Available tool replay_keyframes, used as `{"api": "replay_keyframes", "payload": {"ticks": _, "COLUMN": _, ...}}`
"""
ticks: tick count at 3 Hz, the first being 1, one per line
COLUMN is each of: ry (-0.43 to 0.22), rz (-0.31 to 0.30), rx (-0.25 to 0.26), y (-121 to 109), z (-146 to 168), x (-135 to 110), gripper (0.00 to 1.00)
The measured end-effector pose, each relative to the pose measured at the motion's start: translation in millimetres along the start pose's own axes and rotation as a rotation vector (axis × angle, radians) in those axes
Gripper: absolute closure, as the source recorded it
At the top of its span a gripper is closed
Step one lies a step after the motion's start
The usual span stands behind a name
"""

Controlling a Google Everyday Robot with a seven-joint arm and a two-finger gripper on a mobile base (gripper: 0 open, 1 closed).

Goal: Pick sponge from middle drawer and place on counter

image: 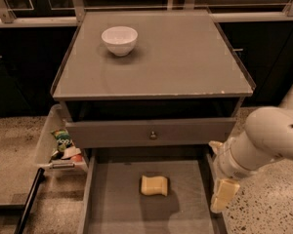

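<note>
The sponge (154,185), a pale-yellow block with wavy edges, lies flat on the floor of the open middle drawer (117,204), near its centre. My gripper (219,189) hangs at the end of the white arm, over the drawer's right wall. It is to the right of the sponge, apart from it, and holds nothing that I can see. The counter (185,57) is the flat grey cabinet top above, with chips along its front edge.
A white bowl (119,39) stands on the counter's back left. A shut drawer front with a small knob (153,135) sits above the open drawer. A clear bin (58,145) with packets stands left of the cabinet on the speckled floor.
</note>
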State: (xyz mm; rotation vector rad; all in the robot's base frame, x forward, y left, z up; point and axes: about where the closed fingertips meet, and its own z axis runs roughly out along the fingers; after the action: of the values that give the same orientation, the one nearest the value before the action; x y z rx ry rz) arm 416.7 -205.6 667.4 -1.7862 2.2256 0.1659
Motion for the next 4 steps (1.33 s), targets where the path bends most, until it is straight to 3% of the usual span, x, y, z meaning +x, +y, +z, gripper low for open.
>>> {"api": "replay_keyframes", "payload": {"ticks": 1, "ry": -0.050, "rz": -0.003, "rx": -0.054, "y": 4.5, "z": 74.3, "x": 8.5, "gripper": 0.00}}
{"api": "replay_keyframes", "payload": {"ticks": 2, "ry": -0.050, "rz": -0.003, "rx": -0.054, "y": 4.5, "z": 74.3, "x": 8.5, "gripper": 0.00}}
{"api": "replay_keyframes", "payload": {"ticks": 3, "ry": -0.064, "rz": 0.002, "rx": -0.047, "y": -1.5, "z": 97.7, "x": 6.1, "gripper": 0.00}}
{"api": "replay_keyframes", "payload": {"ticks": 4, "ry": -0.097, "rz": -0.003, "rx": -0.017, "y": -17.0, "z": 147.9, "x": 5.2, "gripper": 0.00}}
